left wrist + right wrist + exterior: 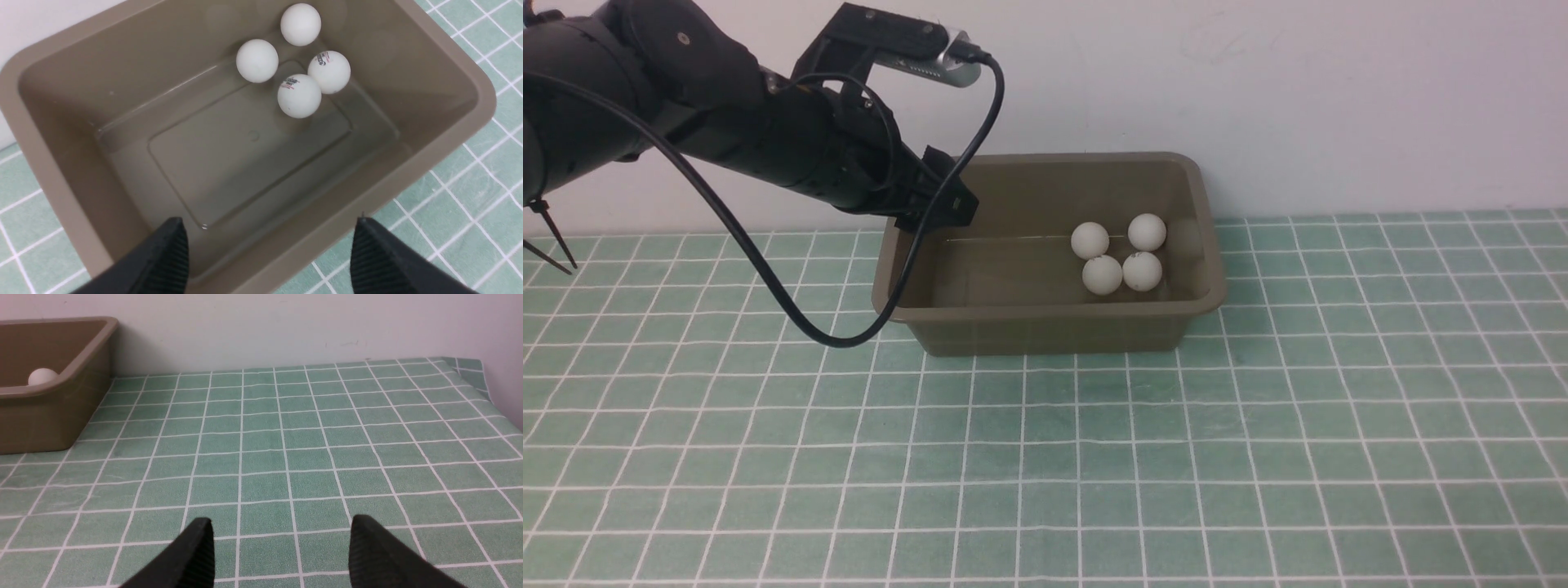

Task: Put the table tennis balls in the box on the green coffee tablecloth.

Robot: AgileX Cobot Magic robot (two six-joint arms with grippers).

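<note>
Several white table tennis balls [1102, 274] lie clustered at the right end of the olive-brown box [1054, 317], which stands on the green coffee tablecloth [1045, 457]. My left gripper [943, 208] hangs over the box's left end. In the left wrist view the left gripper [269, 226] is open and empty, well apart from the balls [299, 96] on the box floor [229, 163]. Two of those balls carry small printed logos. My right gripper [282, 524] is open and empty low over the cloth [286, 437], far from the box [49, 416]; one ball [41, 375] peeks over the rim.
A pale wall [1258, 98] runs right behind the box. The left arm's black cable [792, 314] loops down in front of the box's left corner. The cloth's far right corner [470, 371] ends at the wall.
</note>
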